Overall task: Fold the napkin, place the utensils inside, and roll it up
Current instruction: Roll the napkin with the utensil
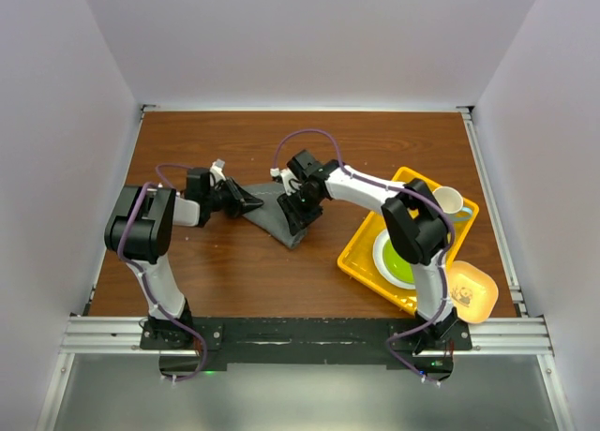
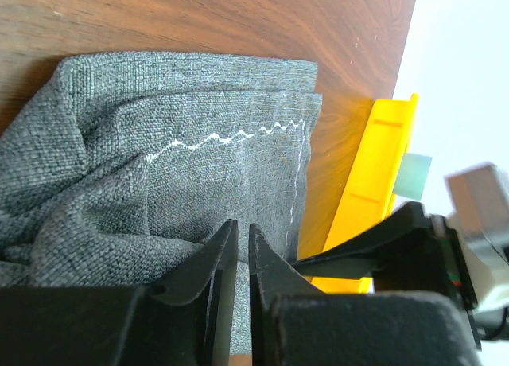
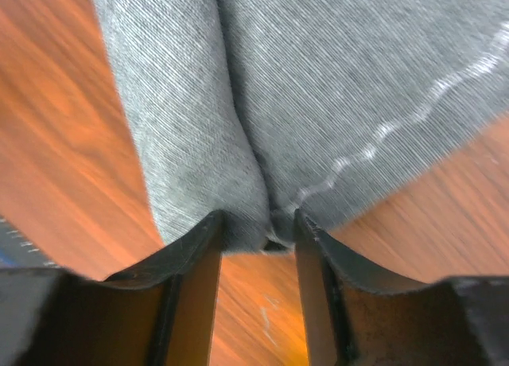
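Note:
The dark grey napkin (image 1: 286,220) lies bunched and partly folded at the table's middle, with a pale stitched line showing in the left wrist view (image 2: 199,183) and the right wrist view (image 3: 318,87). My left gripper (image 1: 253,204) is at its left corner, its jaws (image 2: 242,239) nearly closed on a thin layer of cloth. My right gripper (image 1: 298,209) is at the napkin's right side and is partly open around the end of a fold of cloth, its fingertips (image 3: 258,227) apart, with bare table under them. No utensils are in view.
A yellow tray (image 1: 361,253) stands at the right with a green plate (image 1: 398,260) and a pale mug (image 1: 448,201) in it. The tray's edge shows in the left wrist view (image 2: 374,175). A yellow bowl (image 1: 473,290) sits by the right arm's base.

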You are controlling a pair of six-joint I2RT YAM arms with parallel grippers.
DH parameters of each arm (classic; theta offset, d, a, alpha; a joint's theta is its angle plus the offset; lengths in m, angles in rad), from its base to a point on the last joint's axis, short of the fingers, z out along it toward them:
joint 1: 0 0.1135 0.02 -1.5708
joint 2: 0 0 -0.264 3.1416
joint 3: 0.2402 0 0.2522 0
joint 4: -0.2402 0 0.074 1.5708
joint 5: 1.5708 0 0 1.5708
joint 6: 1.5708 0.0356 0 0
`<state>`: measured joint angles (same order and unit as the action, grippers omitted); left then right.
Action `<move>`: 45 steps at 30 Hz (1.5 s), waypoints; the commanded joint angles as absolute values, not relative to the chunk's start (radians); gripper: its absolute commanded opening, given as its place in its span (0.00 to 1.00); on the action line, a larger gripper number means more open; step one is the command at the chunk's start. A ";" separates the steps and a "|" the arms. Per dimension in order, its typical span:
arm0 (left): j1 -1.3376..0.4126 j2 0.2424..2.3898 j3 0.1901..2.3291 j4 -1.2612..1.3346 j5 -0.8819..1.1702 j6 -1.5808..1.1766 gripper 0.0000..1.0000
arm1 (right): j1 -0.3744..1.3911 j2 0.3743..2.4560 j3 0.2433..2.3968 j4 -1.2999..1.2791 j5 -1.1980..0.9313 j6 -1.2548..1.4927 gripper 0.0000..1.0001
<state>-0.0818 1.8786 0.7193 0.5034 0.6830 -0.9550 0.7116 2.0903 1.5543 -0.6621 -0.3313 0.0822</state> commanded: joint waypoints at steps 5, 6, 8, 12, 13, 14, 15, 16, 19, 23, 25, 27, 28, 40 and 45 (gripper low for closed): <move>-0.081 1.921 0.778 0.278 0.637 -0.845 0.16 | 0.825 1.941 1.562 -0.537 -0.011 -0.027 0.59; -0.081 1.919 0.781 0.267 0.638 -0.841 0.16 | 0.833 1.947 1.574 -0.503 -0.015 -0.034 0.64; -0.081 1.921 0.795 0.235 0.640 -0.839 0.16 | 0.853 1.971 1.598 -0.479 -0.041 -0.043 0.66; -0.081 1.921 0.810 0.190 0.647 -0.845 0.16 | 0.899 2.058 1.718 -0.495 -0.020 -0.084 0.71; -0.080 1.921 0.811 0.178 0.647 -0.847 0.16 | 0.905 2.086 1.730 -0.491 -0.002 -0.092 0.71; -0.078 1.916 0.813 0.175 0.647 -0.850 0.16 | 0.911 2.100 1.739 -0.488 0.002 -0.094 0.71; -0.078 1.914 0.810 0.175 0.652 -0.856 0.16 | 0.922 2.114 1.765 -0.489 0.023 -0.095 0.71; -0.077 1.913 0.810 0.173 0.653 -0.859 0.16 | 0.926 2.135 1.772 -0.486 0.040 -0.101 0.71; -0.072 1.914 0.813 0.161 0.661 -0.867 0.16 | 0.945 2.163 1.793 -0.479 0.069 -0.112 0.71; -0.066 1.922 0.816 0.155 0.666 -0.873 0.16 | 0.969 2.183 1.770 -0.443 0.119 -0.127 0.70; -0.064 1.928 0.821 0.150 0.667 -0.879 0.16 | 0.983 2.194 1.758 -0.439 0.147 -0.133 0.70; -0.064 1.936 0.827 0.153 0.672 -0.888 0.16 | 0.992 2.209 1.746 -0.434 0.216 -0.127 0.68; -0.063 1.939 0.825 0.156 0.673 -0.891 0.16 | 0.996 2.212 1.740 -0.431 0.231 -0.124 0.68; -0.017 1.847 0.974 -0.047 0.640 -0.752 0.27 | 0.960 2.244 1.712 -0.405 0.105 -0.058 0.24; 0.043 1.778 1.077 -0.139 0.606 -0.683 0.29 | 0.884 2.238 1.746 -0.436 -0.134 -0.006 0.20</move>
<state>-0.0216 1.8713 0.9882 -0.0219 0.6712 -0.7864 0.9573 2.2276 1.7107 -0.4000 0.0971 -0.0704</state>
